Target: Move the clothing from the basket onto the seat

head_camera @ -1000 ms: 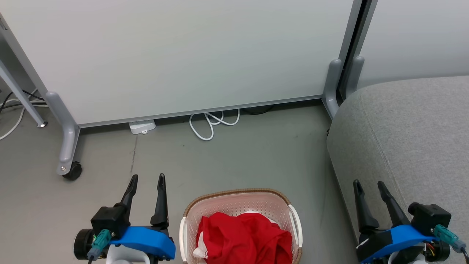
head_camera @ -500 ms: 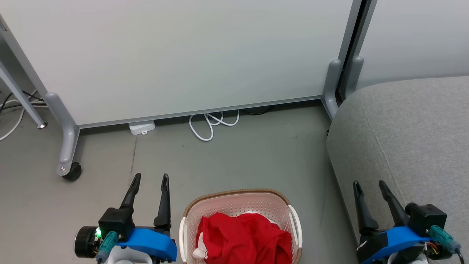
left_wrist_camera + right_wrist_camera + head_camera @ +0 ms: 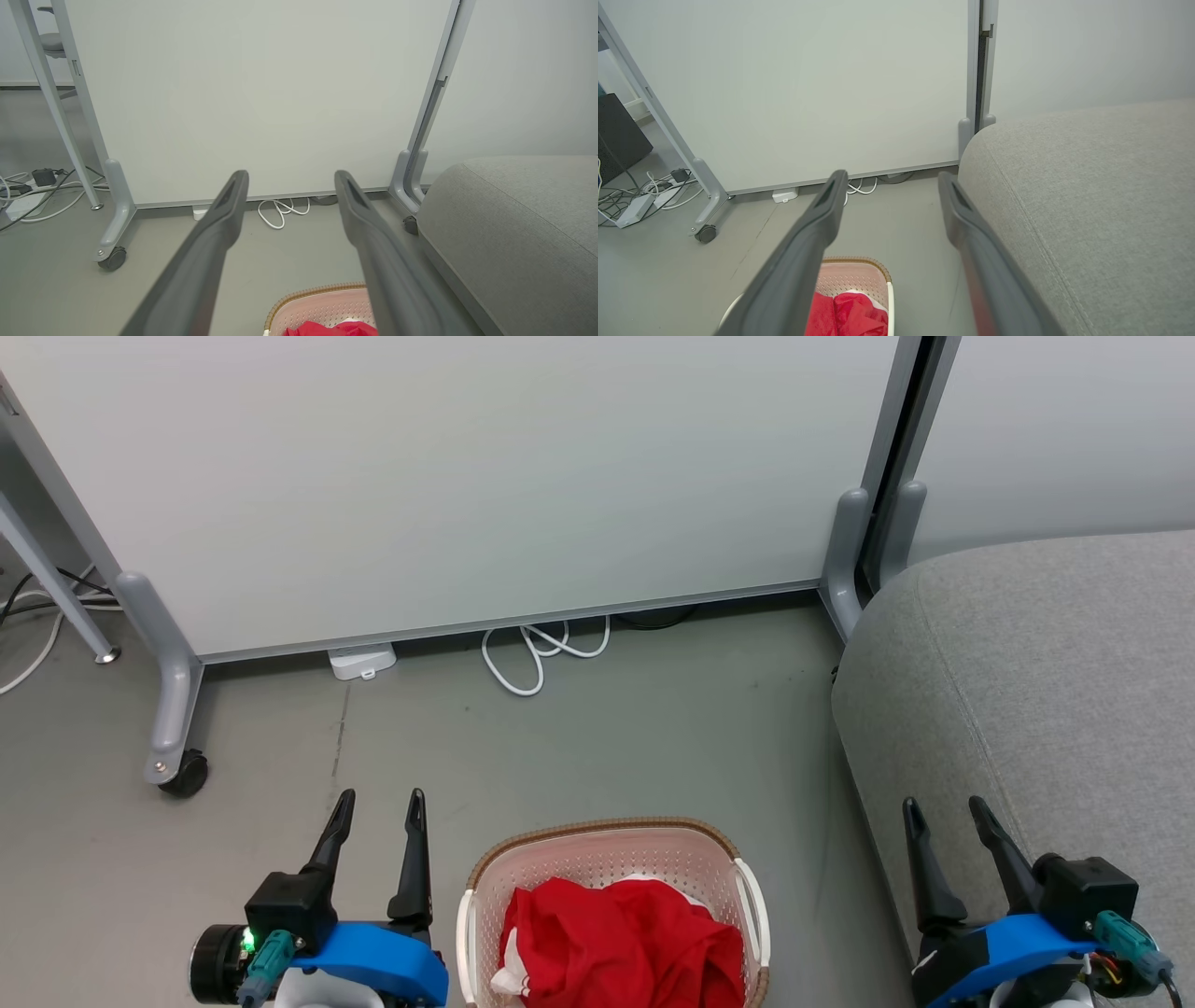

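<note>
**Sitting at zero: all clothing in the basket**

Seat: grey cushion on the right, nothing red on any part that shows. Its right and near sides run out of frame, so the rest is unchecked.

Basket: on the floor between the two arms, near the seat's left edge but apart from it. The bottom of the head view cuts off its near end.

Clothing: red heap with a bit of white, inside the basket. Can't tell one piece from two, since the folds merge and the lower part is cropped.

Left claw: jaws spread, empty, just left of the basket and clear of it.

Right claw: jaws spread, empty, by the seat's left edge.

My read: nothing moved yet, every transfer is left, and the first grab hasn't begun.
</note>
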Motion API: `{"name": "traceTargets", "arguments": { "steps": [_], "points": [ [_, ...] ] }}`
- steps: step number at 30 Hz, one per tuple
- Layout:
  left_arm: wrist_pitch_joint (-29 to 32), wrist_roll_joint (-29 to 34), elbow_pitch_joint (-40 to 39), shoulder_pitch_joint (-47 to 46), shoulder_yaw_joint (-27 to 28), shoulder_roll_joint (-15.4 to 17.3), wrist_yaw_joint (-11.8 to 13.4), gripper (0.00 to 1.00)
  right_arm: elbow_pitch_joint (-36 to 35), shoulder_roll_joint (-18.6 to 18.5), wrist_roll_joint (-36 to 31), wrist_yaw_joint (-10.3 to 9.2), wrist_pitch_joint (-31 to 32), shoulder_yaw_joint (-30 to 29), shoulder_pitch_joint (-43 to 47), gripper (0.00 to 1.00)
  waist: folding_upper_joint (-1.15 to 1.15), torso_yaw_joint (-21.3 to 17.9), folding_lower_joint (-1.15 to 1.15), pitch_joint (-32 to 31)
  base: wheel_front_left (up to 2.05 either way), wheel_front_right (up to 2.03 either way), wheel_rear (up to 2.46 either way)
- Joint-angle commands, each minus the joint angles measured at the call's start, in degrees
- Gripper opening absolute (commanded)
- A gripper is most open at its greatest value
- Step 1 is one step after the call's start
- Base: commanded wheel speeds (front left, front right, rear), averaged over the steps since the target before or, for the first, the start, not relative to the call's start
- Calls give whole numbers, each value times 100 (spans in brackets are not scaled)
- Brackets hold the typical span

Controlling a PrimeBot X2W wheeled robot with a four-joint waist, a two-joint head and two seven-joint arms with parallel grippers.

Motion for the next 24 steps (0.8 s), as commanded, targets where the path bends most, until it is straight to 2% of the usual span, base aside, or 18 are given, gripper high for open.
{"name": "traceTargets", "arguments": {
  "steps": [1,15,24],
  "points": [
    [-26,-19,4,-51,20,4,39,100,17,-36,5,3,-39,-12,-45,100,0,-3,0,-1,0,0,0],
    [-22,-44,-40,-15,2,4,46,100,47,-35,68,3,-58,42,-97,100,0,-39,0,50,0,0,0],
    [-22,42,-30,-214,51,13,9,100,-106,-34,33,3,-63,250,-416,100,0,-342,0,602,0,0,0]
  ]
}}
